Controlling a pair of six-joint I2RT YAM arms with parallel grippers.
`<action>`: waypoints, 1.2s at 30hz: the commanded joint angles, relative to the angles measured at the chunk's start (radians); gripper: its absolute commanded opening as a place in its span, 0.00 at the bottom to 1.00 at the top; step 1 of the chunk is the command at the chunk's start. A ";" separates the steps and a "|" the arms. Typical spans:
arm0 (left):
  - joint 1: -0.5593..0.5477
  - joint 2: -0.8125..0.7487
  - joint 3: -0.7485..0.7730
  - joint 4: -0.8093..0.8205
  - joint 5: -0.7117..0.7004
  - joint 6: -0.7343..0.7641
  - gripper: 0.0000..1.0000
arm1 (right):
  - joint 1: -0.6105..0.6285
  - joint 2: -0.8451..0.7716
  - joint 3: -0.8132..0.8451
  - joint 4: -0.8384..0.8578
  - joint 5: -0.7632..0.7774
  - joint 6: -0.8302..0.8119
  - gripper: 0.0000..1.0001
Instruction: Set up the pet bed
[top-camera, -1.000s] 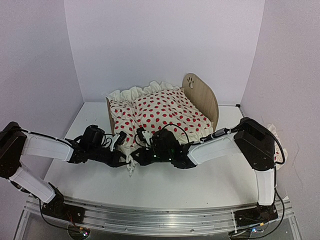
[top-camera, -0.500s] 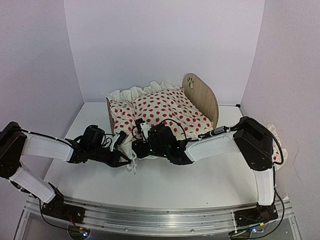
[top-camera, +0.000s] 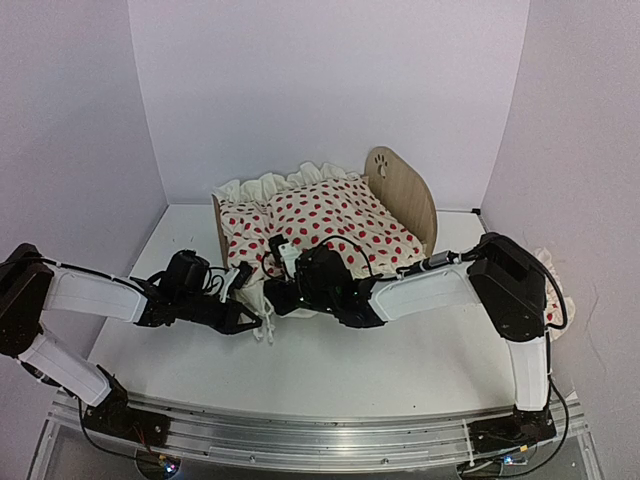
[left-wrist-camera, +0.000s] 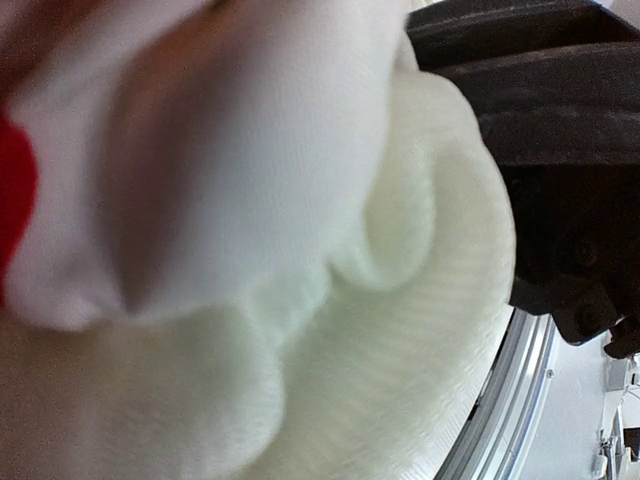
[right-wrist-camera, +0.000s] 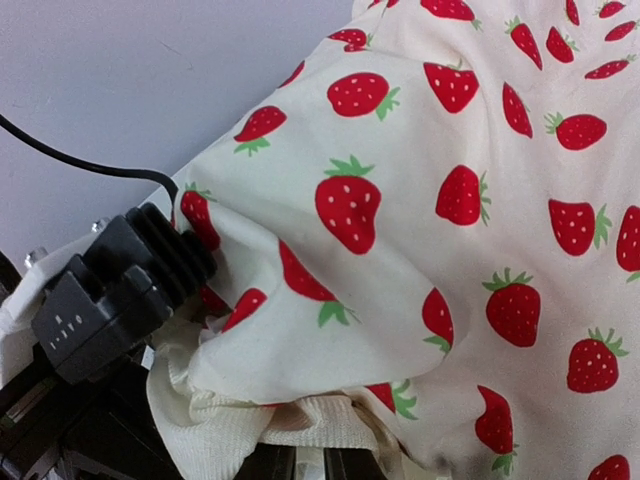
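One shift: my right tool (top-camera: 275, 258) has risen toward the pet bed (top-camera: 405, 195), slightly open; my left tool (top-camera: 257, 322) clenches the strawberry duvet's (top-camera: 340, 220) ruffle for straightening.

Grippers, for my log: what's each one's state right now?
Left gripper: closed on the duvet corner.
Right gripper: slightly open, against the duvet.

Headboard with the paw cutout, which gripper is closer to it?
Right. The right gripper is over the duvet at its near edge; the left gripper is at its hanging front corner, farther from the headboard.
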 joint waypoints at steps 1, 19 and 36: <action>0.003 0.000 -0.012 -0.024 -0.005 0.011 0.00 | -0.026 -0.101 0.039 0.042 -0.012 -0.052 0.15; 0.002 -0.020 0.009 -0.032 0.001 0.047 0.00 | -0.038 -0.163 -0.047 -0.261 -0.036 0.059 0.29; 0.002 -0.018 0.014 -0.058 -0.044 0.066 0.00 | 0.028 -0.140 -0.181 -0.134 -0.140 0.225 0.13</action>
